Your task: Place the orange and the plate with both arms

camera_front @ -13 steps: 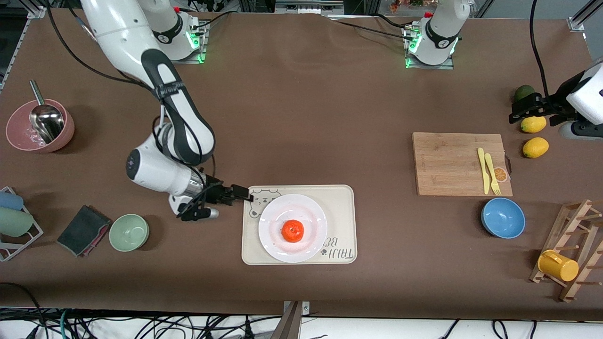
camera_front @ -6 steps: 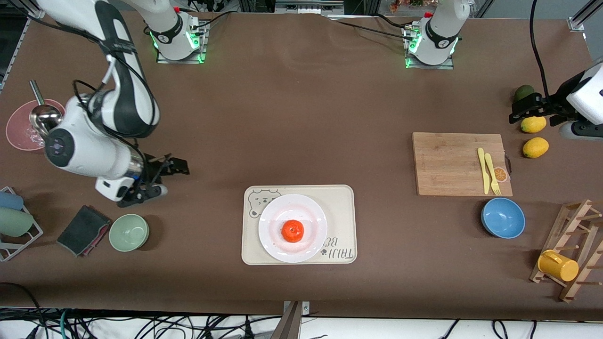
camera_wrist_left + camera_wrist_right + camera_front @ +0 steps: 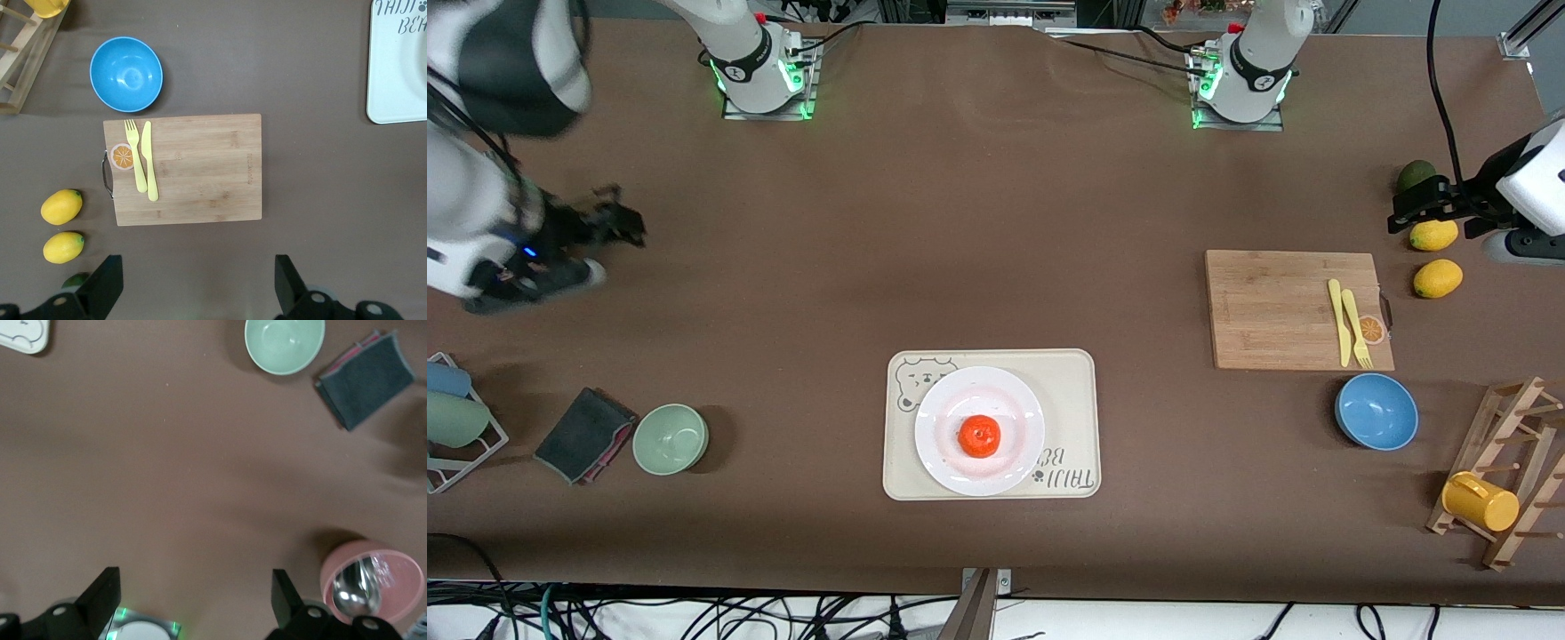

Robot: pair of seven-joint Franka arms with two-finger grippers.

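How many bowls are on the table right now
3. A green bowl beside the dark cloth, a blue bowl nearer the camera than the cutting board, and a pink bowl holding a metal scoop, seen only in the right wrist view.

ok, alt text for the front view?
An orange sits on a white plate on a cream tray mid-table. The right hand hangs open over the table's right-arm end; the left hand hangs open over the lemons.
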